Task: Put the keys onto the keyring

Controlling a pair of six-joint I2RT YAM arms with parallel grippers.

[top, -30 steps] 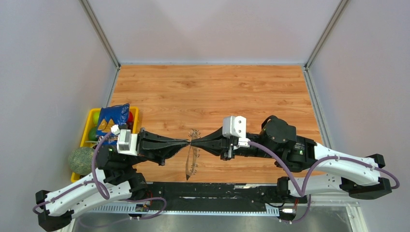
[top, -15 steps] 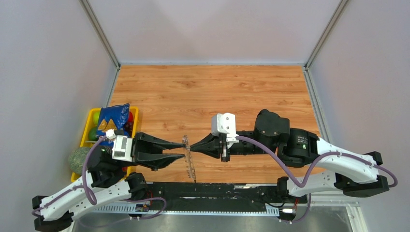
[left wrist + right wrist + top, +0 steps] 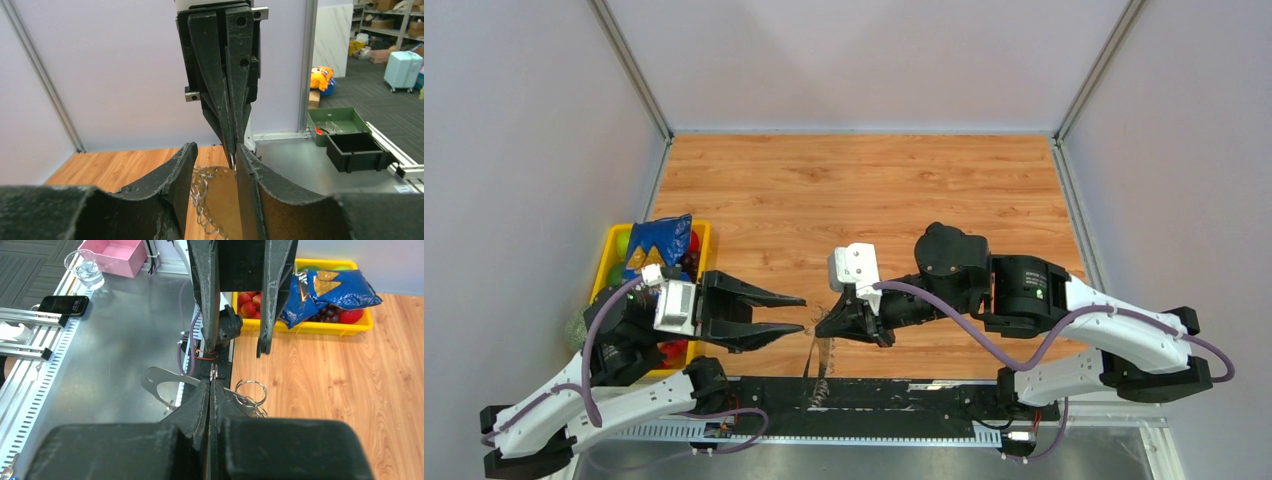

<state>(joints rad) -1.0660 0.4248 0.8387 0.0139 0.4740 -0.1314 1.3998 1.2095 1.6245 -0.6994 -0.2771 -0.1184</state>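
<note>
Left gripper drawn back from the right one since a second ago, jaws partly open, keyring pinched by the closed right gripper, hung just below its fingertips.

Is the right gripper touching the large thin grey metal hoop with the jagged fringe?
Touching: in the left wrist view the right gripper is shut on the rim of the grey metal hoop, which hangs below it.

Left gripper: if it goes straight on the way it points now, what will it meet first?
Most likely the right gripper, whose closed tips sit straight ahead, between the open fingers of the left gripper. The keyring it holds hangs just below; depth is hard to judge.
</note>
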